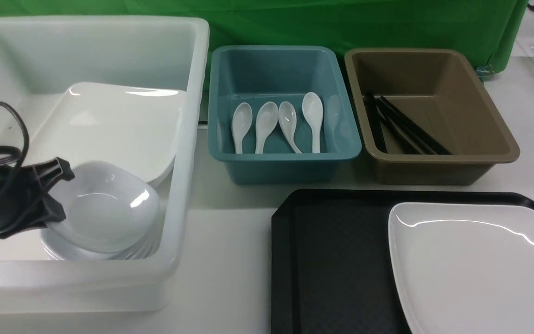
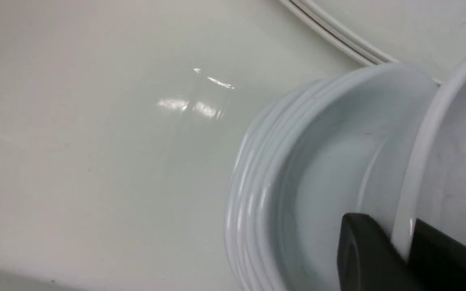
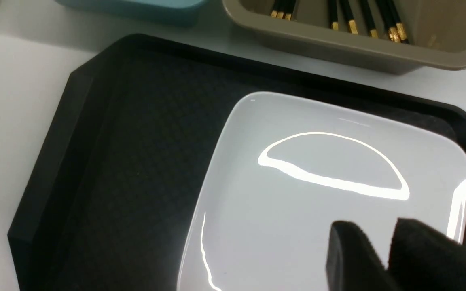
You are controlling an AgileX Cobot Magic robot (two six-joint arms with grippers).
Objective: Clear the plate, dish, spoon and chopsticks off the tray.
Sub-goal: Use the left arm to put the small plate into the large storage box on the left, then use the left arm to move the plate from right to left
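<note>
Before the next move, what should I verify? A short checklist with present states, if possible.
1. Dish is over the stack in the white bin: ok.
2. Left fingers free of dish rim: cannot tell; the rim sits between them.
3. Plate lies on tray, nothing on it: ok.
4. Right fingers apart over plate: ok.
5. No spoon or chopsticks on the visible tray: ok.

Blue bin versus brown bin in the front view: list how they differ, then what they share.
The blue bin holds white spoons lying side by side; the brown bin holds black chopsticks bunched towards its left side. The blue bin stands next to the white bin; the brown bin stands on the blue bin's right, behind the tray. Both are open rectangular tubs with rolled rims, set side by side.
</note>
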